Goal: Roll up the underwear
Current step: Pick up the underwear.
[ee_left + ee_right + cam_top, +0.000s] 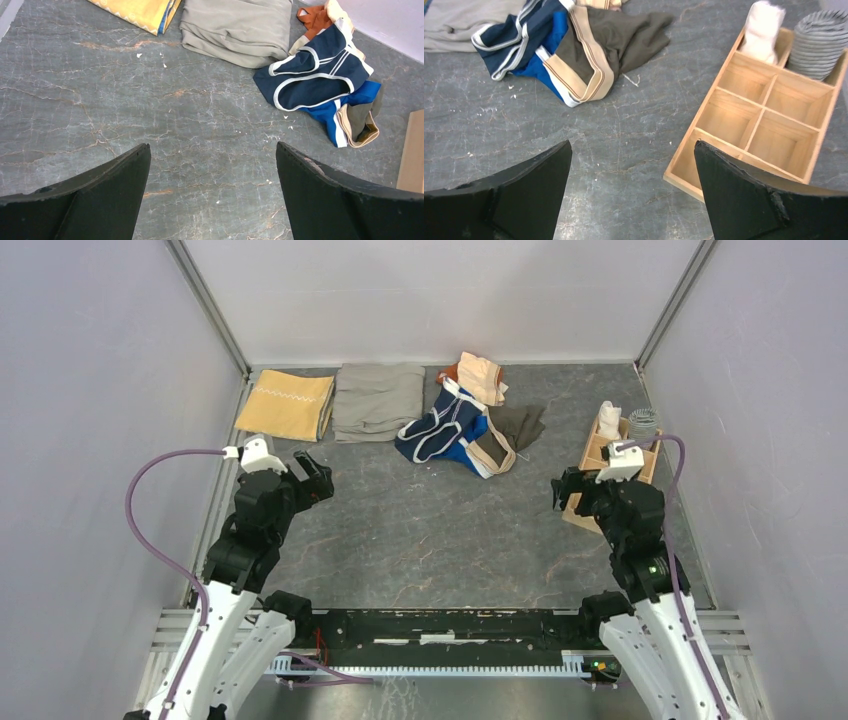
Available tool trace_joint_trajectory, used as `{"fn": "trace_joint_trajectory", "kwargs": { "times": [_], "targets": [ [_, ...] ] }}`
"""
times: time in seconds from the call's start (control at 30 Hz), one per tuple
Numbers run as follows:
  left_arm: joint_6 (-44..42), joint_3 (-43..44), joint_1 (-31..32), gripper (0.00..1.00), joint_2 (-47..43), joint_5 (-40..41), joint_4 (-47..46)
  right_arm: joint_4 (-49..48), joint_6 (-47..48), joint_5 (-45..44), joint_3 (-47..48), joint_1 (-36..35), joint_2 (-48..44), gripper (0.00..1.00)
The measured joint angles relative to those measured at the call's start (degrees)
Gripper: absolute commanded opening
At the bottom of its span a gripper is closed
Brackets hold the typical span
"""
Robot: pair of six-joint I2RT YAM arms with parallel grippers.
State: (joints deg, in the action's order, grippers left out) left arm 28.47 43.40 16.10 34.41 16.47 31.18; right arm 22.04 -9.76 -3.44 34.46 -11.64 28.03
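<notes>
Two tools are held wide open, and nothing is gripped by either. The left tool [213, 145] is hung over bare tabletop [100, 100] on the left side, fingers spread apart. The right tool [633, 142] is spread just as wide and is held just beside the near left corner of the tray [704, 102], with no contact made.

Now to the underwear [470, 420]: it is heaped at the far middle of the tabletop, well apart from both tools and unrolled. The navy briefs [315, 75], white-trimmed, are spread on the left of the heap, just beside the khaki cloth [240, 27]. A blue piece [332, 112] is pinned beneath them and shows at the near edge. The grey-brown briefs [619, 35] are crumpled on the right of the heap, with the tan waistband turned toward the arms and laid over the blue. A peach piece [482, 375] is bunched at the far end, close to the back wall, with an orange piece [312, 17] partly hidden beside it.

Further left, a yellow cloth [287, 403] is folded flat next to the khaki one.

In the tray, on the right side, the far two compartments are filled: a white roll [761, 30] is stood in one, and a striped roll [821, 45] in the other.
</notes>
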Motion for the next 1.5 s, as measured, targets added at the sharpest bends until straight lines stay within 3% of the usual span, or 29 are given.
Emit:
{"fn": "trace_joint_trajectory", "kwargs": {
  "times": [0.63, 0.87, 1.03, 1.33, 1.5],
  "targets": [
    [-0.02, 0.00, 0.00, 1.00, 2.45, -0.02, 0.02, -17.51, -5.03, 10.45, 3.63, -0.17, 45.18, 0.86],
    [-0.02, 0.00, -0.02, 1.00, 2.45, -0.07, 0.02, -25.11, -8.17, 13.29, 7.93, -0.81, 54.40, 0.87],
    [-0.04, 0.00, -0.02, 1.00, 2.47, -0.13, 0.02, -27.28, -9.99, 12.26, 11.76, -1.95, 60.98, 0.82],
    [-0.04, 0.00, -0.37, 1.00, 2.86, -0.57, 0.02, -28.04, -10.38, 7.74, 19.74, -2.54, 70.27, 0.68],
    [-0.07, 0.00, -0.76, 1.00, 3.10, -0.70, 0.02, -27.43, -9.53, 4.31, 20.61, -2.62, 72.17, 0.47]
  ]
}}
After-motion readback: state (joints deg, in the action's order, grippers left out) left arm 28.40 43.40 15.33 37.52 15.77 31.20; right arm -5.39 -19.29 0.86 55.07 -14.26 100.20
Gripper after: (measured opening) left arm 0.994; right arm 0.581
